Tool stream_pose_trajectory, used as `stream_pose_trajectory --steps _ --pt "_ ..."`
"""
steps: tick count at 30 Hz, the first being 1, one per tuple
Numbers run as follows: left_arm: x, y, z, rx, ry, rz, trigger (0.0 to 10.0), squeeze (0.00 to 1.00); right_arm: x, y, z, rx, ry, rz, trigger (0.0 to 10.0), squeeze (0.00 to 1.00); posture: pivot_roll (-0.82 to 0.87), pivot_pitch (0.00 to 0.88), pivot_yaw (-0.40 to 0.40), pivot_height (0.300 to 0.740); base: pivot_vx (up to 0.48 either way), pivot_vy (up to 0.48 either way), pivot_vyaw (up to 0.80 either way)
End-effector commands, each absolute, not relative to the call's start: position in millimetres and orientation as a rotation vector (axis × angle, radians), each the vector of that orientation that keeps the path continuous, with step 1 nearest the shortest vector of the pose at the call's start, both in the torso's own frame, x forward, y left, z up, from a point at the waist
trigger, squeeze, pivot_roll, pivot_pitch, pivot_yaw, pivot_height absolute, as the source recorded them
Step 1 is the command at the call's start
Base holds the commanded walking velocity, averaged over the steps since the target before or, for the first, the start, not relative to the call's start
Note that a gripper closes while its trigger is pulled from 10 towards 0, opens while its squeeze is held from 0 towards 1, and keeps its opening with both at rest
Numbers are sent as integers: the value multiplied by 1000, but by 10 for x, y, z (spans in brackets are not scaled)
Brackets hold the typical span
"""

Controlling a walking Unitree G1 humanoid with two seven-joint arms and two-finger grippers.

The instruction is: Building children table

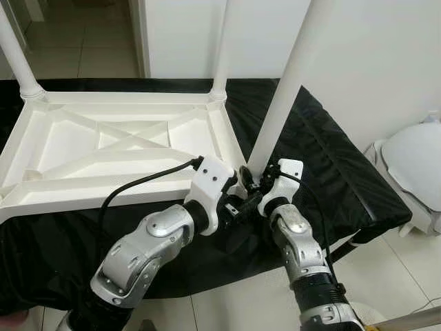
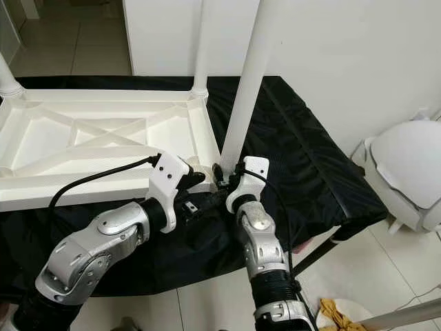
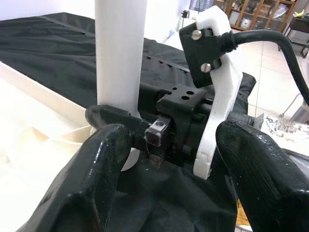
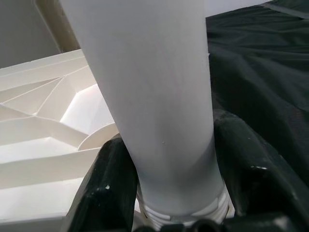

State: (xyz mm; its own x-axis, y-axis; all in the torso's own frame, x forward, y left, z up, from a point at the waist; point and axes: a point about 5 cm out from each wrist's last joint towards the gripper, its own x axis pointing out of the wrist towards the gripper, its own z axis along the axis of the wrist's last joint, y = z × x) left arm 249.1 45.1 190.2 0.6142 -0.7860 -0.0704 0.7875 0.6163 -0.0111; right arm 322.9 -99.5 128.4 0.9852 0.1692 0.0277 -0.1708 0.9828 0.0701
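Note:
A white plastic children's table (image 1: 227,141) lies upside down on a black cloth. Two white legs stand upright at its far corners, one on the left (image 1: 17,58) and one on the right (image 1: 222,48). A third leg (image 1: 286,89) stands tilted at the near right corner. My right gripper (image 1: 251,181) is shut on the base of this leg (image 4: 159,96), one black finger (image 4: 104,193) on each side, just above the threaded end. My left gripper (image 1: 236,196) sits right beside it on the left, open, with its fingers (image 3: 96,179) spread wide and facing the leg (image 3: 120,48) and the right gripper.
The black cloth (image 1: 331,158) covers a low platform that ends close in front and on the right. A white rounded object (image 1: 413,165) stands on the tiled floor to the right. A yellow rag (image 2: 337,310) lies on another round white object near my right arm. A white wall rises behind.

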Motion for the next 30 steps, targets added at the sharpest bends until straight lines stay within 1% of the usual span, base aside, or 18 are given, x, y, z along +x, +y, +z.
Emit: stream_pose_trajectory --steps 1,2,7,8,13,14,19,20,21,26,27,28,29,30 --pt "2469 422 1906 25 76 -983 10000 0 3173 -1015 1102 35 64 138 0 0 7 58 -88 740 0 0 0" --pt "2471 422 1911 27 74 -984 10000 0 3152 -955 1141 42 48 151 0 0 6 58 -87 740 0 0 0" --pt "2474 419 1915 27 72 -984 10000 0 3136 -977 1165 50 52 119 0 0 1 61 -88 740 0 0 0" --pt "2476 416 1914 27 72 -985 10000 0 3139 -998 1170 47 52 108 10000 0 -1 62 -88 740 0 0 0" --pt "2479 414 1911 28 73 -985 10000 0 3148 -1027 1185 60 44 104 10000 0 -2 62 -89 740 0 0 0" --pt "2482 414 1910 30 73 -985 10000 0 3157 -1055 1198 68 35 103 10000 1000 -3 64 -90 740 0 0 0" --pt "2506 405 1913 34 68 -984 10000 0 3175 -1075 1198 86 23 149 10000 1000 -5 62 -97 740 0 0 0" --pt "2522 394 1918 40 63 -983 10000 0 3179 -1081 1189 92 20 169 10000 1000 -6 60 -101 740 0 0 0" --pt "2528 367 1937 44 53 -991 10000 0 3196 -1091 1174 90 17 238 10000 1000 -6 55 -103 740 0 0 0" --pt "2521 360 1939 52 51 -999 10000 0 3231 -1146 1203 62 -10 294 10000 1000 -3 52 -104 740 0 0 0" --pt "2524 366 1938 56 51 -998 10000 0 3257 -1180 1223 46 -27 333 10000 910 -1 52 -105 740 0 0 0" --pt "2524 366 1938 56 51 -998 10000 0 3257 -1180 1223 46 -27 333 10000 910 -1 52 -105 740 0 0 0" --pt "2530 374 1938 60 49 -996 10000 0 3330 -1274 1241 32 -30 389 10000 0 2 49 -104 740 0 0 0" --pt "2530 374 1938 60 49 -996 10000 0 3330 -1274 1241 32 -30 389 10000 0 2 49 -104 740 0 0 0"
